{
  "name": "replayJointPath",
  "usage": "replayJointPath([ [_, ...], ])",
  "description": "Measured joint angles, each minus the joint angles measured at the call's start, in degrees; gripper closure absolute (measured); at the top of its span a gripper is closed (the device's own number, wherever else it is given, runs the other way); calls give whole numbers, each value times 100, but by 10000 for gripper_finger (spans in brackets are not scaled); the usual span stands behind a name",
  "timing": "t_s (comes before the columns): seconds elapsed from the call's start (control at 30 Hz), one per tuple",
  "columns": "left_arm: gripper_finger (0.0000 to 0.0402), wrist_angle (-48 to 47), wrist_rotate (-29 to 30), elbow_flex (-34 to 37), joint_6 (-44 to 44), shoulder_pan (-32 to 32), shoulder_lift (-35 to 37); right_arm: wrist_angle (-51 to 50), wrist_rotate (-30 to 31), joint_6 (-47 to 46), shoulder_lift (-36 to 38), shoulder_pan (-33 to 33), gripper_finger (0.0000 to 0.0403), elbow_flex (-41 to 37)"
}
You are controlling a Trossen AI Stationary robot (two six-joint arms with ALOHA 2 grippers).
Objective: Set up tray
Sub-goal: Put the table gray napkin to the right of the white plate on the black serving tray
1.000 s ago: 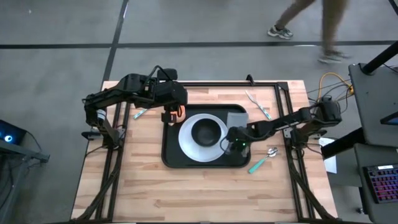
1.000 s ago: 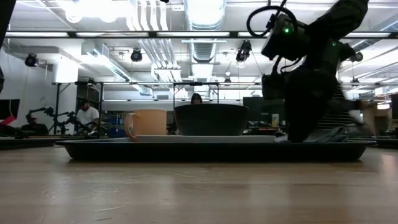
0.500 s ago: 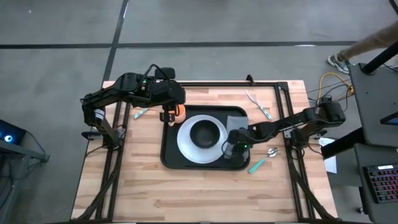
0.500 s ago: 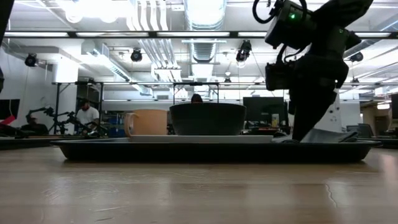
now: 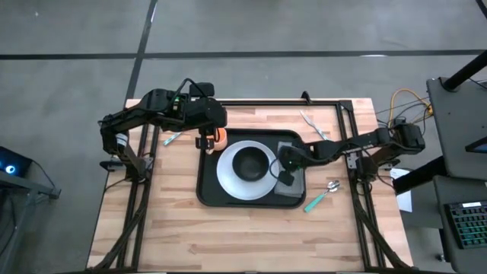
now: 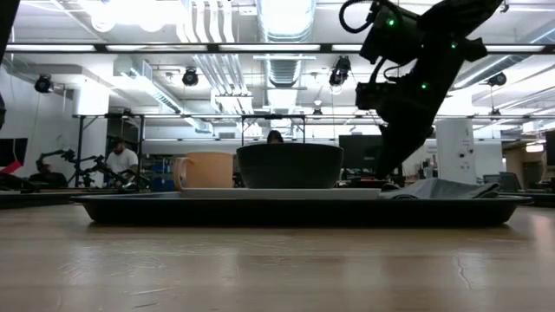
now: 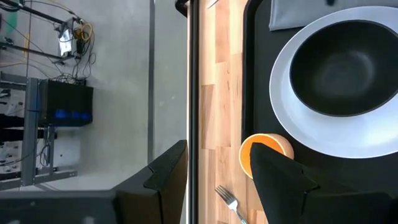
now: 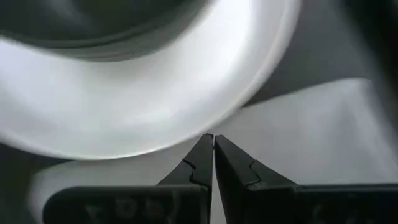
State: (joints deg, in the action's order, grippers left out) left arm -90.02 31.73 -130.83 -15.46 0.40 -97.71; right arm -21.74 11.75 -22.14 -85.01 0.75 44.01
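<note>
The tray point(image 5: 207, 190) lies in the middle of the surface point(image 5: 175, 228), carrying the white plate point(image 5: 228, 179) with a dark bowl point(image 5: 253, 161) on it, an orange cup point(image 5: 218, 135) by its far left corner, and a grey napkin point(image 5: 293, 179) on its right side. My right tool point(image 5: 283, 173) hangs just above the napkin beside the plate's rim, fingers point(image 8: 202, 163) pressed together on nothing. My left tool point(image 5: 207, 141) hovers over the cup, fingers point(image 7: 165, 177) spread apart.
</note>
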Motion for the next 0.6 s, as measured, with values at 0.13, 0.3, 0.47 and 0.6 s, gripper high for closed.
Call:
replayJointPath([
  [0.13,246,0,-2,1,2,0,0,-192,365,250,-31,437,395,32],
  [0.3,246,0,-2,5,2,0,0,-96,331,610,-35,1042,395,30],
  [0.47,246,1,-2,7,92,0,0,234,191,848,-208,1309,394,30],
  [0.6,246,0,-2,7,102,0,0,306,42,893,-541,1392,395,25],
])
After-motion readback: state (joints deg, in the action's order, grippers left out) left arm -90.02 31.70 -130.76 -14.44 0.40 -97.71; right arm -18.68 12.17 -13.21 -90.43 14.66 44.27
